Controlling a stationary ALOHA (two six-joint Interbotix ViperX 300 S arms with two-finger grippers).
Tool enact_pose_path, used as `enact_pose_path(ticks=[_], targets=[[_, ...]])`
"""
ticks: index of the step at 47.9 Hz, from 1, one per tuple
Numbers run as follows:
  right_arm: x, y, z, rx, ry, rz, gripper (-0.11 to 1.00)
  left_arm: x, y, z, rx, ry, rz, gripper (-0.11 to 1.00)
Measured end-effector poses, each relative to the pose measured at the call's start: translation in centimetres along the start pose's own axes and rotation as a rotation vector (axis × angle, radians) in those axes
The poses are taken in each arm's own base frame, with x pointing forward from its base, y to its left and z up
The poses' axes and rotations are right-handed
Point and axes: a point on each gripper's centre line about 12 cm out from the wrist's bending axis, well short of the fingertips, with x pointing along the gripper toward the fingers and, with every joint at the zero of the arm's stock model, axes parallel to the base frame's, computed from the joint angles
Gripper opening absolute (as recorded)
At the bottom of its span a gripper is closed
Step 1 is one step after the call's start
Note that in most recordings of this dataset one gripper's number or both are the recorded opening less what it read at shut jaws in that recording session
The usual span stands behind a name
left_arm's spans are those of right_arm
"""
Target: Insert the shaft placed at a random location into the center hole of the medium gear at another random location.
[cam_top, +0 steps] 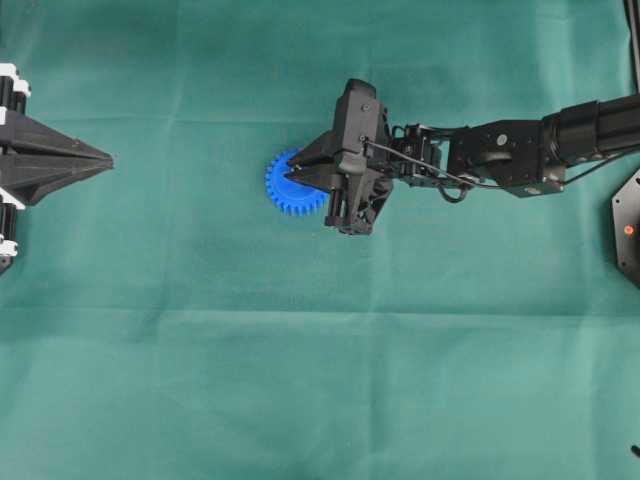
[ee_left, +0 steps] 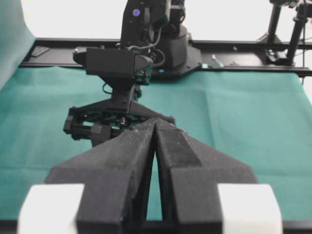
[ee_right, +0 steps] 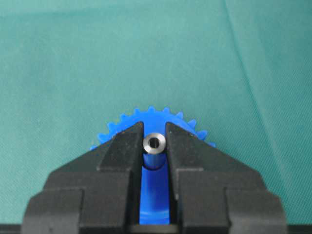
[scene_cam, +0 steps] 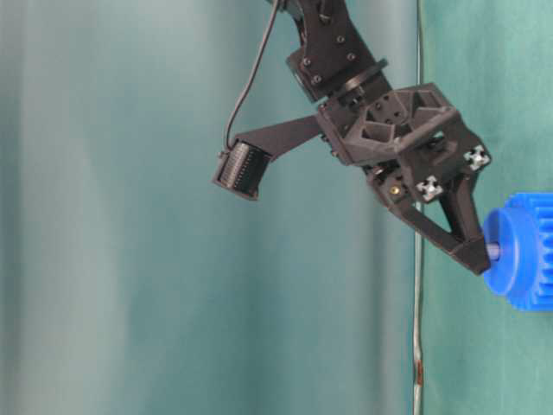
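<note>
The blue medium gear (cam_top: pixel 285 195) lies flat on the green cloth, partly under my right gripper (cam_top: pixel 292 172). In the right wrist view that gripper (ee_right: pixel 154 132) is shut on the shaft (ee_right: pixel 154 143), a small silver pin held upright, seen end-on over the middle of the gear (ee_right: pixel 151 117). From table level the shaft (scene_cam: pixel 492 250) meets the raised hub of the gear (scene_cam: pixel 523 259) at the gripper's (scene_cam: pixel 479 259) tips. The center hole is hidden under the shaft and fingers. My left gripper (cam_top: pixel 108 158) rests at the far left, shut and empty (ee_left: pixel 155 123).
Green cloth (cam_top: pixel 300 380) covers the whole table. A black mount with a red light (cam_top: pixel 628 230) sits at the right edge. A black rail and the right arm's base (ee_left: pixel 161 44) stand along the far side in the left wrist view.
</note>
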Motion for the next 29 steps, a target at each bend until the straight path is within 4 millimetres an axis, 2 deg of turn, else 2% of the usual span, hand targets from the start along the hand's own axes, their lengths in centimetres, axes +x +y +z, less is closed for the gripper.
enact_pose_path(ticks=[24, 26, 29], targets=[[0.06, 0.0, -0.12, 0.0, 0.003, 0.0, 0.14, 0.0, 0.0, 0.0, 0.0, 0.0, 0.0, 0.0], [0.06, 0.0, -0.12, 0.0, 0.003, 0.0, 0.19, 0.0, 0.0, -0.02, 0.0, 0.002, 0.0, 0.0], [0.06, 0.0, -0.12, 0.0, 0.003, 0.0, 0.37, 0.0, -0.03, -0.04, 0.0, 0.003, -0.002, 0.0]])
